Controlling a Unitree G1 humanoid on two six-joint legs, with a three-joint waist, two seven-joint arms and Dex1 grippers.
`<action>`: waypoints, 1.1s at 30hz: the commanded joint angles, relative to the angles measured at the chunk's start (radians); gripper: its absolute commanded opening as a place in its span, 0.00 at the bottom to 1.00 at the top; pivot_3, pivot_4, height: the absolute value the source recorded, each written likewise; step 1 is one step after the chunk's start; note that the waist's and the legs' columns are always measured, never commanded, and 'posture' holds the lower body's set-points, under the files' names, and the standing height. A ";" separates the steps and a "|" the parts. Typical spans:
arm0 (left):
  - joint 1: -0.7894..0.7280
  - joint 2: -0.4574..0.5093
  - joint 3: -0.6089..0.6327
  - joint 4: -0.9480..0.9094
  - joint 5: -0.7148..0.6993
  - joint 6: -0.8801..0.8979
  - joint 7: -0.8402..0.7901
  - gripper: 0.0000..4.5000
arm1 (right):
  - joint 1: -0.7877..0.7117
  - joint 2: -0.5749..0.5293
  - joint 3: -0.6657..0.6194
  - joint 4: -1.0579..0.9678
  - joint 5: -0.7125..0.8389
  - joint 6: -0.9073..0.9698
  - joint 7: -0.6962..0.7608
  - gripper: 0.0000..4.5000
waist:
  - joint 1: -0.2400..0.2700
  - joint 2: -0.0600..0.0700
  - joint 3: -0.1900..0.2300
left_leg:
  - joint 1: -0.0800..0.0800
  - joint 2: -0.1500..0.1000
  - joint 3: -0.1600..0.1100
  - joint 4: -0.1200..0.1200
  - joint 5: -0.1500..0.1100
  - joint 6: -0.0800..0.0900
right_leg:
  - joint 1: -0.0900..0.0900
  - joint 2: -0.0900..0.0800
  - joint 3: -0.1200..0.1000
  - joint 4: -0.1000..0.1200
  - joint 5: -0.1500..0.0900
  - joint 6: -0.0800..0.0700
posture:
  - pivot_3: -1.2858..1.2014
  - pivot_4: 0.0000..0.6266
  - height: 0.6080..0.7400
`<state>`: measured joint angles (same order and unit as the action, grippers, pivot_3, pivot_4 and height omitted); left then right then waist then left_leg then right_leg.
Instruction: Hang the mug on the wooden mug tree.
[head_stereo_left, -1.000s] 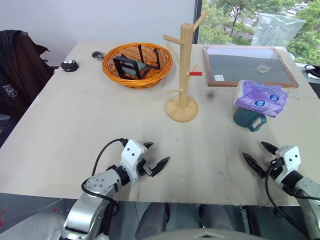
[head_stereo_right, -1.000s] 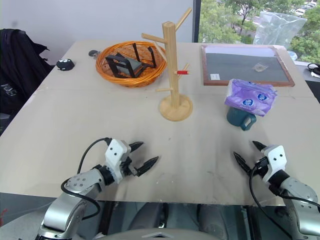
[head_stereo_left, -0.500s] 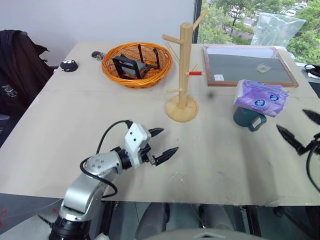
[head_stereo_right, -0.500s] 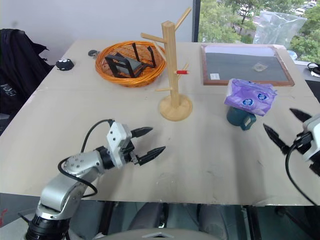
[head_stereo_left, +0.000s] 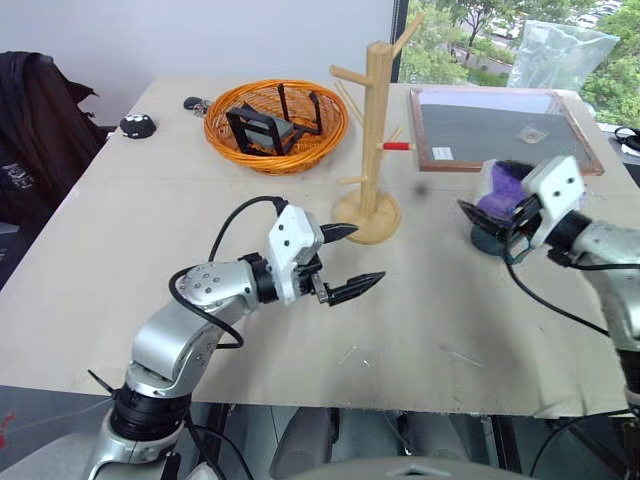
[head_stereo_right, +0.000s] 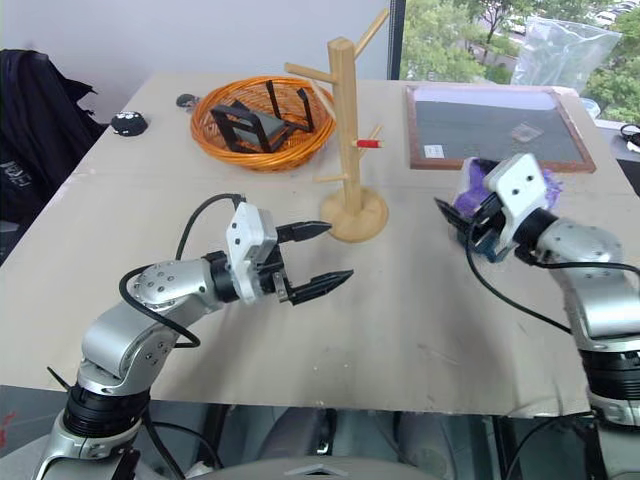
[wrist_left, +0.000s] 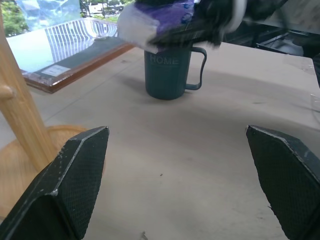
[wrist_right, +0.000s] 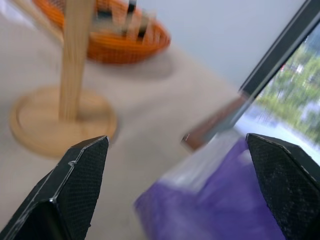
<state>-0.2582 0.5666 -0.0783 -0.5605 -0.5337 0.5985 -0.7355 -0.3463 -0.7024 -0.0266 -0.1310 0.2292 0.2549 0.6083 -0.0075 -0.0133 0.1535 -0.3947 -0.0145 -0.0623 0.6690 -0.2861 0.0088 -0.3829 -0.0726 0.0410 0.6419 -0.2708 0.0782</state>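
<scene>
Mug (wrist_left: 170, 72): upright on table (head_stereo_left: 150, 240), right of wooden mug tree (head_stereo_left: 371, 140), purple tissue pack (wrist_left: 150, 22) on top. Right gripper (head_stereo_right: 470, 222): released, beside it. Left gripper (head_stereo_left: 345, 262): released, mid-table.

Head stereo pair looks forward-down over the worktop (head_stereo_left: 150, 250). Wrist cams sit low and close; both catch the wooden mug tree (wrist_right: 75, 60).
</scene>
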 joint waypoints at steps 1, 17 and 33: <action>0.005 0.001 0.021 -0.057 -0.011 0.000 0.020 1.00 | -0.017 0.004 -0.016 0.002 -0.032 -0.060 0.001 0.88 | -0.002 0.000 0.000 | 0.000 0.000 0.000 0.000 0.000 0.000 | 0.000 0.000 0.000 0.000 0.000 0.000 | 0.52 0.24 0.98; -0.001 -0.033 -0.004 -0.012 -0.051 -0.046 -0.031 1.00 | -0.012 -0.011 -0.162 -0.112 0.024 -0.008 -0.005 0.01 | -0.003 0.000 0.000 | 0.002 0.000 0.000 0.000 0.000 0.000 | 0.002 0.001 0.000 0.001 0.000 0.000 | 0.52 0.24 0.98; -0.331 -0.307 -0.176 0.305 -0.046 -0.145 -0.233 1.00 | 0.646 0.123 -0.559 -0.391 -0.039 0.248 -0.165 0.08 | -0.009 0.000 -0.002 | 0.010 -0.001 0.005 0.001 -0.002 0.005 | 0.008 0.002 0.004 0.003 0.001 0.001 | 0.52 0.24 0.98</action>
<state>-0.5632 0.2655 -0.2496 -0.2543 -0.5752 0.4736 -0.9496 0.2837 -0.5976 -0.5944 -0.5077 0.2186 0.5336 0.4811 -0.0161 -0.0132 0.1516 -0.3822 -0.0151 -0.0600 0.6690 -0.2885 0.0138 -0.3723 -0.0695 0.0433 0.6450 -0.2706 0.0788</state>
